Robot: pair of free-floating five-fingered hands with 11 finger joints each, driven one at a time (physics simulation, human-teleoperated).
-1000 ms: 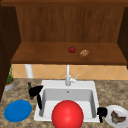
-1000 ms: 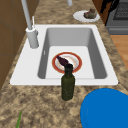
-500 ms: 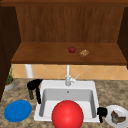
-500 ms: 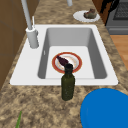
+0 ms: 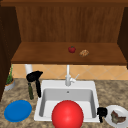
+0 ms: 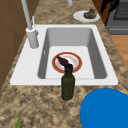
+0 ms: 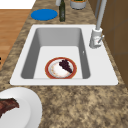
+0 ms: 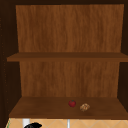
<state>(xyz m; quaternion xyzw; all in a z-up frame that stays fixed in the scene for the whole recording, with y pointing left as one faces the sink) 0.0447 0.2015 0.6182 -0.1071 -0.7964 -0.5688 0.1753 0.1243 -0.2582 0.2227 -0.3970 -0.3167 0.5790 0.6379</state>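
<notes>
A: Left robot hand [image 5: 33,76] status?
B: Hovered at mid left of the front view, just above the bottle [image 5: 30,90]. Fingers hung loose and gripped nothing. The bottle stood upright on the tabletop [image 6: 37,105], beside the sink's left edge, not yet grasped.
A: Right robot hand [image 5: 102,113]?
B: Lower right, beside the white plate [image 5: 117,110]. Couldn't tell whether it was open or closed.

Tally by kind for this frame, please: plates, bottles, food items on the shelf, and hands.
Plates: 3 (blue plate, white plate, red-rimmed plate in the sink)
Bottles: 1 (dark green bottle)
Shelf food: 2 (red fruit, brown lump)
Hands: 2 (left hand, right hand)
Total: 8
</notes>
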